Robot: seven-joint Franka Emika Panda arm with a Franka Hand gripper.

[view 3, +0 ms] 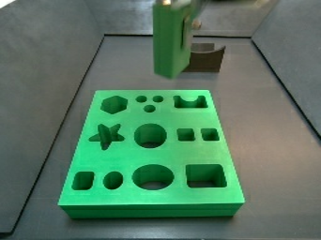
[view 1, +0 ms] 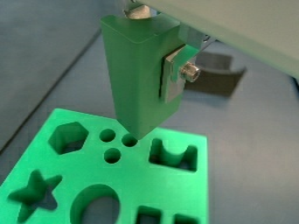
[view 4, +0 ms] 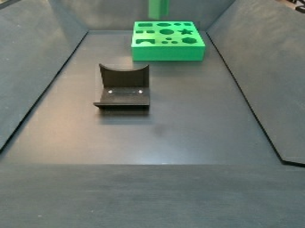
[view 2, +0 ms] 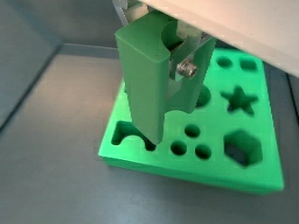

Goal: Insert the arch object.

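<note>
Robot test cell in a lab, dark walled tabletop (view 4: 155, 134), green shape board (view 3: 150, 150), dark fixture (view 4: 123, 86), green-sleeved claw (view 1: 142, 131) above board

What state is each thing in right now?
end effector: shut on the green block, above the board.
green block: held upright, not inserted.
board: flat, visible holes empty.
fixture: on the floor, holding nothing.
</note>
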